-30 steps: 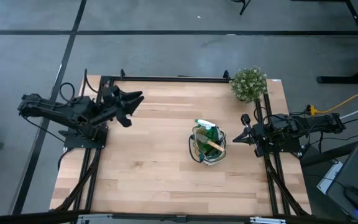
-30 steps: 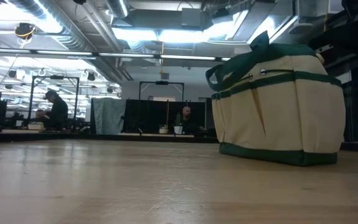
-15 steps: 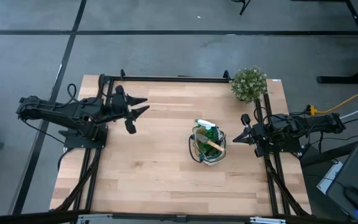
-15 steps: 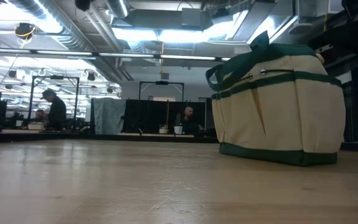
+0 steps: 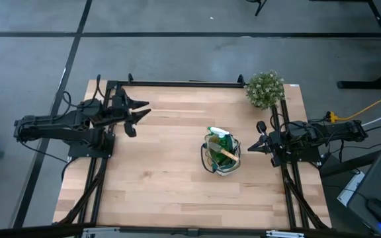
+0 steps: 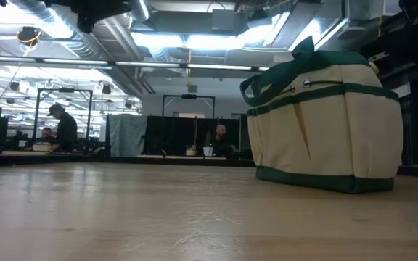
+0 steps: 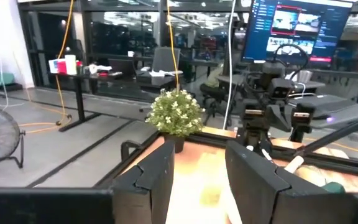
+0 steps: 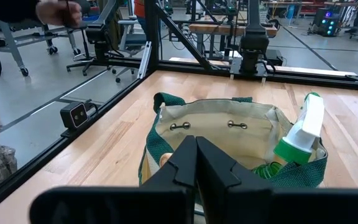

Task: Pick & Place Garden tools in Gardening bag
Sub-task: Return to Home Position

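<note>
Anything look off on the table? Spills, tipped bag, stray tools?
Nothing stands out. The gardening bag stands upright, spray bottle and trowel handle poking out. The potted plant is upright too. Left gripper open, right gripper shut, both off the bag.

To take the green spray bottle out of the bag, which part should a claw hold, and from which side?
Hold the spray bottle at its neck under the white nozzle, coming from above. Only this top part stands out over the rim of the gardening bag; the body sits inside, so a side approach would likely meet fabric.
</note>
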`<state>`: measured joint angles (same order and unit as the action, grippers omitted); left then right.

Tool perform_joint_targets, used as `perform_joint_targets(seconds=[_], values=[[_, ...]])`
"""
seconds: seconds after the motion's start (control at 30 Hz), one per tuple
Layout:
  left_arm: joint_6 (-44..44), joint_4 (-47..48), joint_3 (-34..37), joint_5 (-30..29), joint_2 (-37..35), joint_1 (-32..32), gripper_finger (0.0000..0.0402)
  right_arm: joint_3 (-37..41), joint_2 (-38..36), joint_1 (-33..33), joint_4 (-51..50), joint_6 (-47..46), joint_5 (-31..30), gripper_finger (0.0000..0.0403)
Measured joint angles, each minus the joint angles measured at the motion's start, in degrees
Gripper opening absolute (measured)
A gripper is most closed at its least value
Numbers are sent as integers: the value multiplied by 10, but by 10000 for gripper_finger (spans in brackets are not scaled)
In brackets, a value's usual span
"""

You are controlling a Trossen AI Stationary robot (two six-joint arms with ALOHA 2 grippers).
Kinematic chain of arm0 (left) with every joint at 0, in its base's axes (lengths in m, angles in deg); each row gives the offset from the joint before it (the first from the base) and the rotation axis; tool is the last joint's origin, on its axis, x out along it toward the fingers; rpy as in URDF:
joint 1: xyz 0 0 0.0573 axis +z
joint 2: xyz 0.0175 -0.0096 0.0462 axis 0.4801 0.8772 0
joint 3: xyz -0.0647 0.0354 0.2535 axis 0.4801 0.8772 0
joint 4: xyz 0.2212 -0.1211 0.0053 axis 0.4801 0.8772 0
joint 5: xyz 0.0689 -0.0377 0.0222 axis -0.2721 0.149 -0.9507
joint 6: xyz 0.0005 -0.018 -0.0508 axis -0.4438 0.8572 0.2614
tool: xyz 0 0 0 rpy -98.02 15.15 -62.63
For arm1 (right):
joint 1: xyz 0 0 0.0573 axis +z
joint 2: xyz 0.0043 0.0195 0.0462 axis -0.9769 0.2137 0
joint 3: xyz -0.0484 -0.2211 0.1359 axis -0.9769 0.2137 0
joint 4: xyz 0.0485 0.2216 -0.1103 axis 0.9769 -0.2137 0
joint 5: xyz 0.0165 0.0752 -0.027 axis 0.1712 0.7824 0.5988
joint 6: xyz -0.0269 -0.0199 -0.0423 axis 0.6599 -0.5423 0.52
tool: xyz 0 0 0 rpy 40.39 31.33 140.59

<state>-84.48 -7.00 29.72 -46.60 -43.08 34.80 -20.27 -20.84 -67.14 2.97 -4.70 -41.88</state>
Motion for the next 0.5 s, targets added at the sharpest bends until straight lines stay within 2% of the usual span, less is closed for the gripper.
perform_joint_targets(seconds=[0.5], values=[[2, 4, 12, 0, -16, 5, 139, 0, 0, 0, 0, 0, 0, 12]])
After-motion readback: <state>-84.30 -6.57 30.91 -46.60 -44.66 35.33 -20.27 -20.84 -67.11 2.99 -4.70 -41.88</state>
